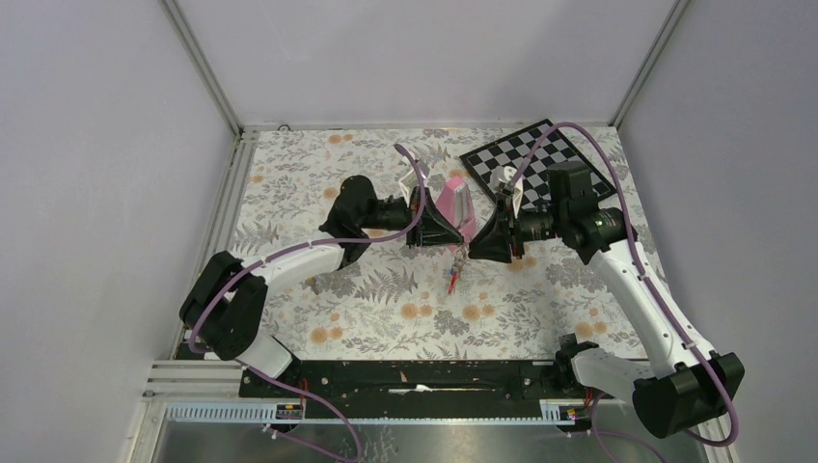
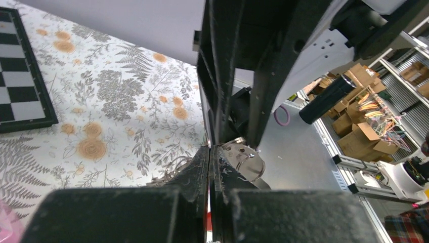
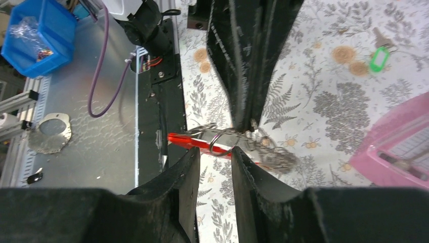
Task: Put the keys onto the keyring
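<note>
White tablecloth (image 1: pixel 386 318) printed with grey ferns and orange flowers. Black-and-white chequered board (image 1: pixel 526 154) at the far right. Pink pyramid (image 1: pixel 455 204) in the middle. The keyring (image 3: pixel 184 140) shows a red bar. Green key tag (image 3: pixel 378 59). Blue bin (image 3: pixel 38 38).

Top cam high overhead, downward; wrist cams close along own fingers (image 3: pixel 172 192) (shared: keyring (image 3: pixel 184 140)).

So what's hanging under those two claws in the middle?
The keyring, red bar showing, with small metal rings. The left gripper and right gripper cover its top, so who holds it is hidden.
</note>
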Motion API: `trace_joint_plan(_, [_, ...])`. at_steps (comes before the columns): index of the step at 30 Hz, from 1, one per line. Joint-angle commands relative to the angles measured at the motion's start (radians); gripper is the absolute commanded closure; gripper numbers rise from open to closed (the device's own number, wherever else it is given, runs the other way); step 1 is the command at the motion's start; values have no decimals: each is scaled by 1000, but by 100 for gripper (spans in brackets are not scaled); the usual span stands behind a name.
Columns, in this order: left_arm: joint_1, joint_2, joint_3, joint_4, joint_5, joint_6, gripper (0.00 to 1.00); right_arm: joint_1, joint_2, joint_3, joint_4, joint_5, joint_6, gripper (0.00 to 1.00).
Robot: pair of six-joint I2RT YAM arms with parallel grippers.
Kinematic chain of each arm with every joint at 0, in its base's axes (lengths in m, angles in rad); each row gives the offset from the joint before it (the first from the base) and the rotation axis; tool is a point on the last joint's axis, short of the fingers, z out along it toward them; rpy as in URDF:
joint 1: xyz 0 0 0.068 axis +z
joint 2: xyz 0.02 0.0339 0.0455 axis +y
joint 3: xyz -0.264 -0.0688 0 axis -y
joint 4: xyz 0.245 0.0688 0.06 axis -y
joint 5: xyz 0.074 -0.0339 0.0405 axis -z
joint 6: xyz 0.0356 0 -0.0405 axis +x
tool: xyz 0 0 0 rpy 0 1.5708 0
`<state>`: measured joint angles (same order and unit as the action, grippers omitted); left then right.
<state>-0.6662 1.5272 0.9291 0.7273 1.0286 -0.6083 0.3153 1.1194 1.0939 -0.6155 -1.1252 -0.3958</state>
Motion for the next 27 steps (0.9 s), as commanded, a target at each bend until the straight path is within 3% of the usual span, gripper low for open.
trace_joint_plan(1, [5,-7,-42,249,65,-84,100,-7,-23,96,-32,58,-33,64])
trace_joint_plan(12, [5,-12,-93,412,89,-173,100,-19,-40,144,-84,76,-80,66])
trace_joint_plan(27, [5,0,-94,443,71,-197,100,-7,6,54,65,-5,31,68])
